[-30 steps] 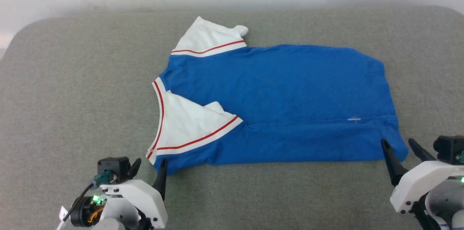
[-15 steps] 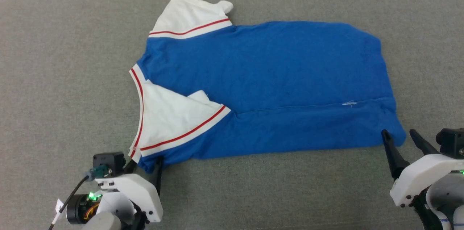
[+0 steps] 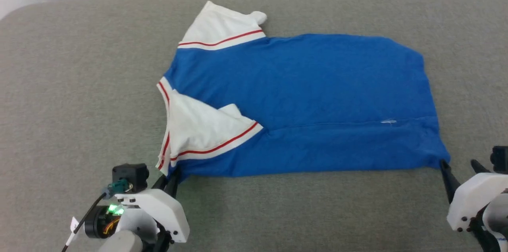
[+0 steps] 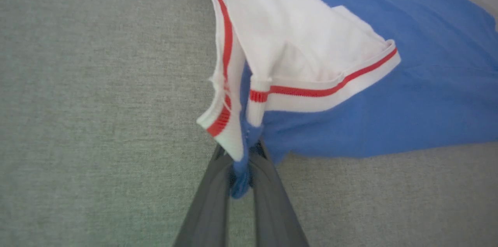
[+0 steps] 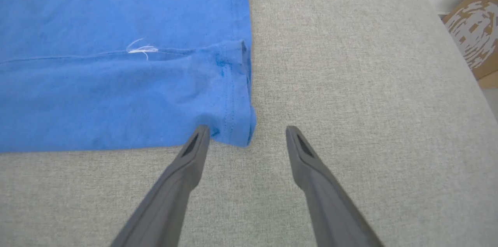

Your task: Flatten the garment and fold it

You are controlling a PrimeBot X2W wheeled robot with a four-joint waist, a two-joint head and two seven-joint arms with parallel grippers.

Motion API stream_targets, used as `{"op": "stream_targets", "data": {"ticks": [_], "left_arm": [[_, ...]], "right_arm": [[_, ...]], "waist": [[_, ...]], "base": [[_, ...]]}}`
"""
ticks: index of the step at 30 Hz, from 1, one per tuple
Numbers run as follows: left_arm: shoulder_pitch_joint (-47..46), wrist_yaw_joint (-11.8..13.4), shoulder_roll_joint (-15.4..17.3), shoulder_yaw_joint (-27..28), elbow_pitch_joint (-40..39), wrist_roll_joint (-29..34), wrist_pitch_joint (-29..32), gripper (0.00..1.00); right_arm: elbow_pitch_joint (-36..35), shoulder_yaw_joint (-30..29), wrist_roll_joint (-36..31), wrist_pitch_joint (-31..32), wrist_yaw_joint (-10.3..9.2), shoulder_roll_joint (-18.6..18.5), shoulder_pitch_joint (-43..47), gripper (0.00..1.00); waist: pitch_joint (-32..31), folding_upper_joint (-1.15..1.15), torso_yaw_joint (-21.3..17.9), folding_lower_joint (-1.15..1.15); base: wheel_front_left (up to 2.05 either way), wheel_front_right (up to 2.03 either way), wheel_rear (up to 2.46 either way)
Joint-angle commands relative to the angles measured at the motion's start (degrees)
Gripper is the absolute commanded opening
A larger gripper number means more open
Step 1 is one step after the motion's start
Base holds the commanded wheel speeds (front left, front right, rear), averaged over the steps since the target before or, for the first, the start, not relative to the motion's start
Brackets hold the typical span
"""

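Head view: the blue T-shirt (image 3: 309, 97) is laid out sideways on the grey fabric tabletop (image 3: 79, 85), with the collar end to the left and the hem to the right. One white, red-striped sleeve (image 3: 222, 29) is poking out at the far edge, and the other sleeve (image 3: 202, 129) is lying over the blue body on the near side. The left pincer (image 3: 168, 174) is seen at the near collar-side corner, pressed together on the cloth. The right pincer (image 3: 458, 162) is spread, right at the near hem corner.

Left wrist view: a bunched bit of blue fabric is pinched tight between the two dark fingers. The red-striped white trim is draped just above them, and that corner looks a little lifted and crumpled.

Right wrist view: the fingers are held wide apart, nothing gripped. The hem corner is sitting between them, close against the left fingertip. A loose white thread (image 5: 142, 49) can be made out on the side seam. A cardboard box (image 5: 472, 37) is glimpsed past the tabletop's edge.
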Motion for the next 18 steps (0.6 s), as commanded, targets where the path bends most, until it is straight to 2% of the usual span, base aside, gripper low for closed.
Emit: {"op": "stream_targets", "data": {"ticks": [1,8,16,17,18], "left_arm": [[0.4,0.42,0.46,-0.22,-1.49,1.07,-0.3,0.0],[0.52,1.31,1.19,-1.02,-6.63,1.95,0.69,0.0],[-0.27,1.52,1.79,-1.34,-7.26,2.57,0.99,0.0],[-0.33,1.48,1.87,-1.31,-7.16,2.54,0.98,0.0],[-0.38,1.44,1.94,-1.26,-7.03,2.49,0.98,0.0]], "right_arm": [[1.54,-0.91,-0.61,0.67,-0.11,0.25,-1.81,1.0],[9.43,-2.2,-1.95,2.7,-0.11,1.36,-6.95,1.0],[17.98,-3.57,-4.66,1.74,-0.11,2.64,-10.54,1.0],[18.86,-3.66,-4.69,1.65,-0.11,2.66,-10.69,0.45],[19.47,-4.02,-4.96,1.22,-0.11,2.58,-10.84,0.0]], "waist": [[-0.73,0.0,2.15,0.0],[1.82,0.0,3.3,0.0],[3.52,0.0,3.43,0.0],[3.52,0.0,3.38,0.0],[3.42,0.0,3.3,0.0]], "base": [[0.0,0.0,0.0],[0.0,0.0,0.0],[0.0,0.0,0.0],[0.0,0.0,0.0],[0.0,0.0,0.0]]}}
